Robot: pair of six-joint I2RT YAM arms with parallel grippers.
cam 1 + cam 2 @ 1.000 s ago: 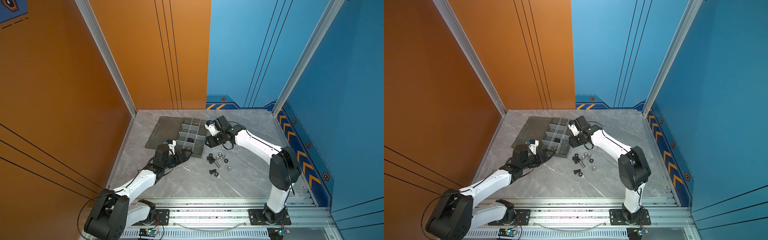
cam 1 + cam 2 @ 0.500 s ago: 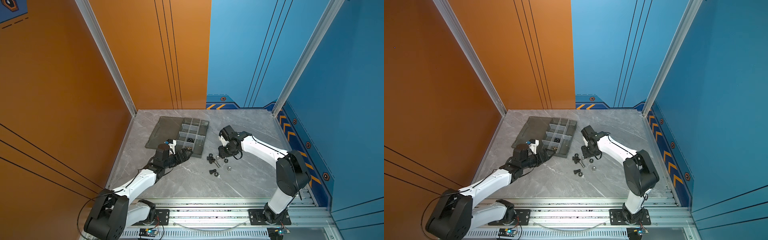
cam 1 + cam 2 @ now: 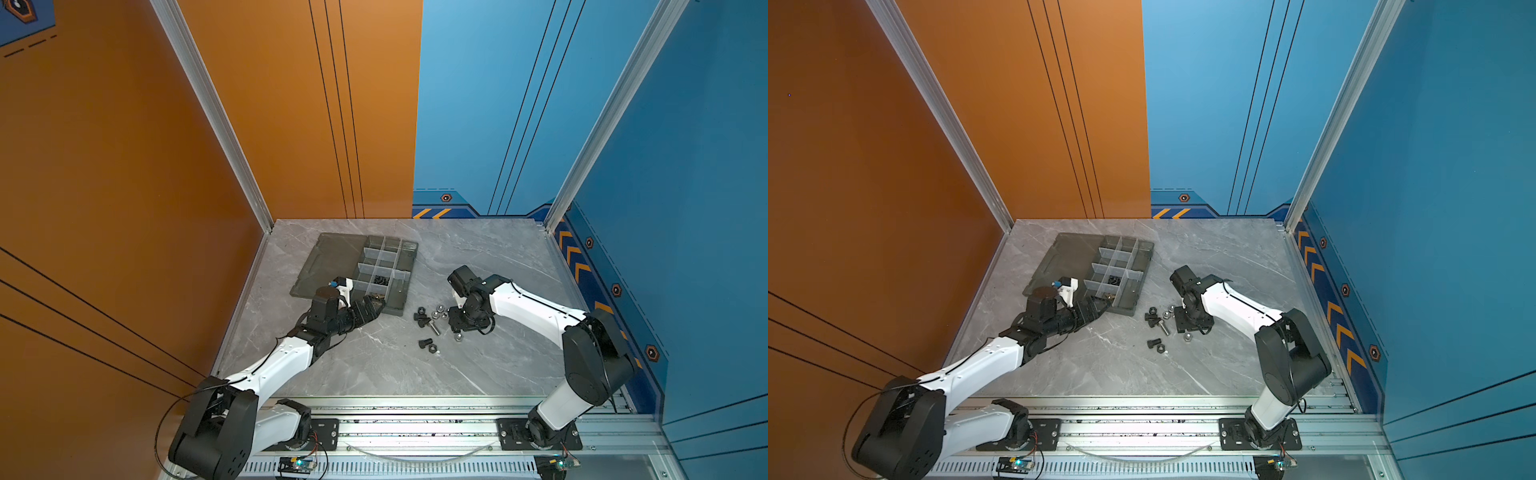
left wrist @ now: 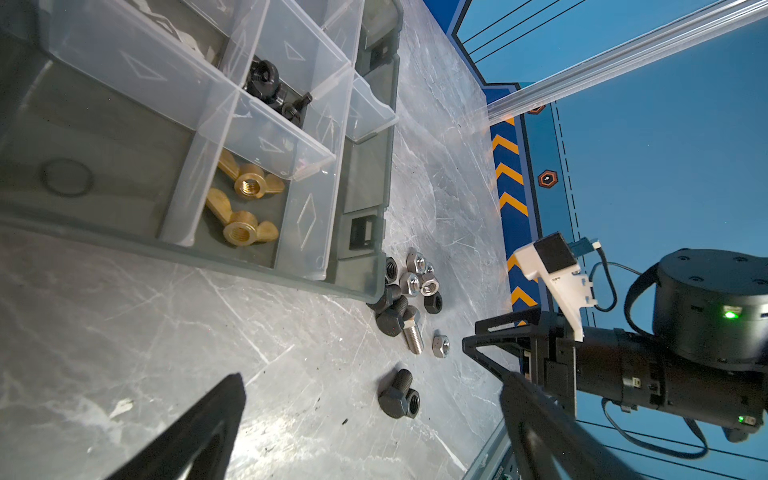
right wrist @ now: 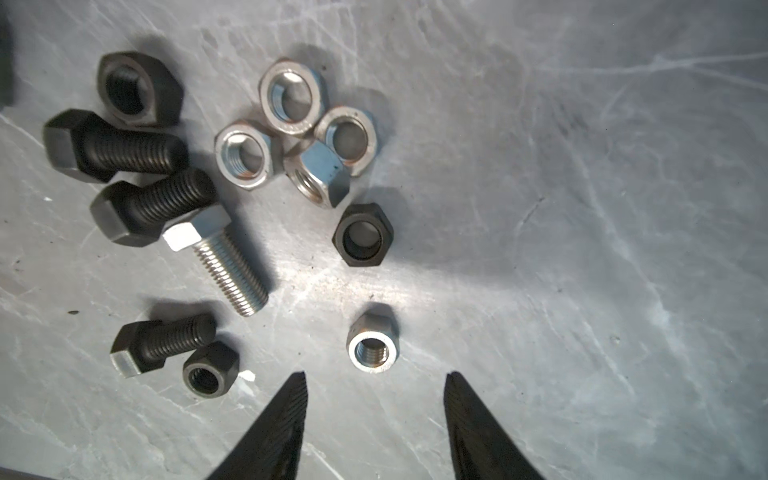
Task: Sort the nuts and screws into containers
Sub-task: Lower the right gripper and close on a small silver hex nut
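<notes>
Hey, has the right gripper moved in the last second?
Yes. The right gripper has left the right edge of the organizer tray and come toward the front rail; it now hangs open over the loose screws and nuts.

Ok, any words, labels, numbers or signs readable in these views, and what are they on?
No words, brands or numbers are readable in any view.
Sign: orange chevrons on the blue wall.
Sign: hexagon badge on that wall; its centre mark is too small to read.
Marks: moulded triangle and diamond outlines on the clear dividers of the organizer tray.
</notes>
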